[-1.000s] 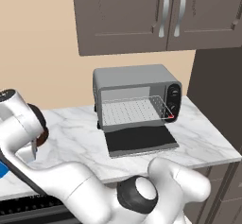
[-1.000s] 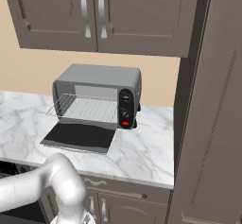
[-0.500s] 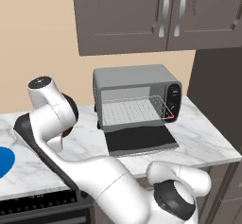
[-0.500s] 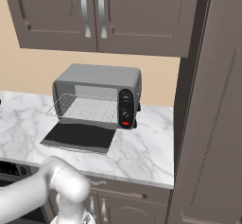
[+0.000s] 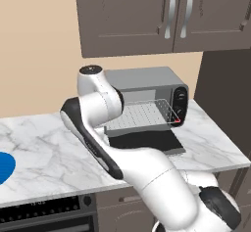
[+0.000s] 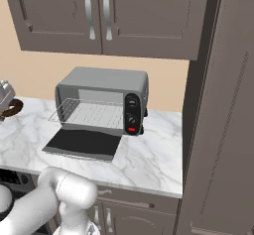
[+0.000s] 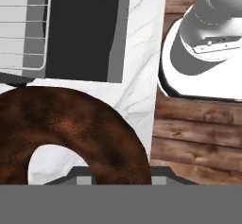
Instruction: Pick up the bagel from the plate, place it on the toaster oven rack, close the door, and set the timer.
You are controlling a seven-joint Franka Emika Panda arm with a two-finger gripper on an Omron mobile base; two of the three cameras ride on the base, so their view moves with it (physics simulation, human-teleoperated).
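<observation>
Bagel (image 7: 71, 128) pinched in my gripper (image 6: 4, 100) above the counter, door (image 6: 82, 144) lowered open at twelve o'clock of it, rack (image 5: 139, 114) slid out.

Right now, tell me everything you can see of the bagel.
The bagel is a dark brown ring with a mottled, crusty-looking surface and a hole through which the pale marble counter shows. It fills the lower left of the hand view, close to the camera, above the counter near the open oven door. In the right base view it shows at the left edge, off the counter, at the end of the arm.
</observation>
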